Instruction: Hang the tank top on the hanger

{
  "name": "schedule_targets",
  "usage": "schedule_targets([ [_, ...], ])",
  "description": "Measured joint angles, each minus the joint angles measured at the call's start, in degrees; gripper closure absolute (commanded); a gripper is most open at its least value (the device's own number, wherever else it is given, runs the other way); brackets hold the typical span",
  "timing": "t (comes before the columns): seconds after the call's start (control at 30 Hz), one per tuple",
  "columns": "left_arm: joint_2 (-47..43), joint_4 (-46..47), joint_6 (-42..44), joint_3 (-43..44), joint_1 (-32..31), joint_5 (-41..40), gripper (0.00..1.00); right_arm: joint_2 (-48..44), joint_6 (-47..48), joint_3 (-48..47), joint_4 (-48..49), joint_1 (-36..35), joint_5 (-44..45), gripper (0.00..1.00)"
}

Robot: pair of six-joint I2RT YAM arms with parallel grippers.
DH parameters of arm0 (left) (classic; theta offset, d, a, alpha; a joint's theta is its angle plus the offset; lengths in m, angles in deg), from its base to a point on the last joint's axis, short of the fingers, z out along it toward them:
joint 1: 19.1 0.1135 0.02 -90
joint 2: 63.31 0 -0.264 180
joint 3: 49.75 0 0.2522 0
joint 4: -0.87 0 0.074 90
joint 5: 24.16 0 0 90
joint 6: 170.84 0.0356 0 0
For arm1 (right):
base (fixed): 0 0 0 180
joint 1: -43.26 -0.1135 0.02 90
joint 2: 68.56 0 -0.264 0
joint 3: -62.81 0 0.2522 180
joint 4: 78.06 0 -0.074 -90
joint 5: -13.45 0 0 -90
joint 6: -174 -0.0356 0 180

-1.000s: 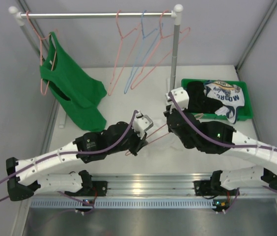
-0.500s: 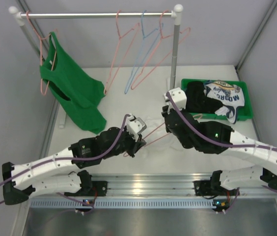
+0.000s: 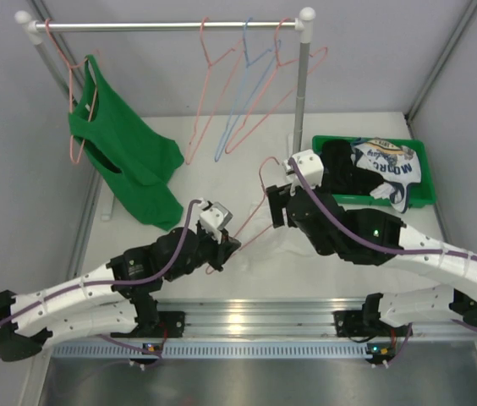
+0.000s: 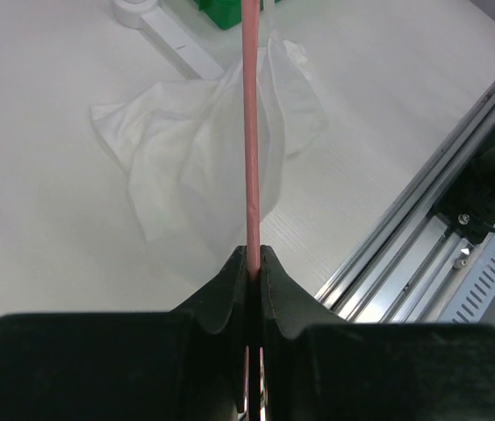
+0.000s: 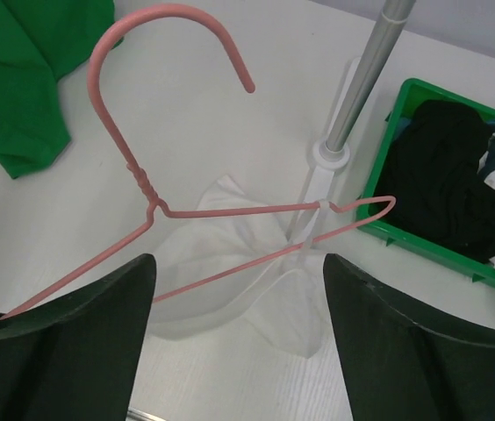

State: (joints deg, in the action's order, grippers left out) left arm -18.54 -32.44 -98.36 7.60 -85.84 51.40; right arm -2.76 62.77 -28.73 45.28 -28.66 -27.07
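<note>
The pink wire hanger is held tilted above the table, hook uppermost. My left gripper is shut on its lower corner, and the left wrist view shows the wire running straight out of the closed jaws. The white tank top lies crumpled on the table under the hanger. One narrow strap loops over the hanger's far end. My right gripper hovers above the hanger and the top, open wide and holding nothing. From above, the right gripper sits beside the hanger's neck and the top is partly hidden by the arms.
A green bin of dark and printed clothes stands at the right, close to the rack's post and its base. A green tank top hangs at the rail's left. Pink and blue hangers hang further along.
My right gripper has opened wide and let go. My left arm has drawn back to the left with the hanger, whose hook now stands up in plain view.
</note>
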Motion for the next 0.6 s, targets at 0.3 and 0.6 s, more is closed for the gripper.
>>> schedule_targets([
  [0.3, -5.22, 0.31, -2.97, -5.27, 0.00, -2.23, 1.00, -2.05, 0.74, 0.13, 1.49, 0.00, -0.07, 0.10],
  [0.6, -8.26, -0.13, -7.58, -9.68, 0.00, -5.51, 1.00, -2.84, 1.25, 0.13, 3.48, 0.00, -0.07, 0.10],
])
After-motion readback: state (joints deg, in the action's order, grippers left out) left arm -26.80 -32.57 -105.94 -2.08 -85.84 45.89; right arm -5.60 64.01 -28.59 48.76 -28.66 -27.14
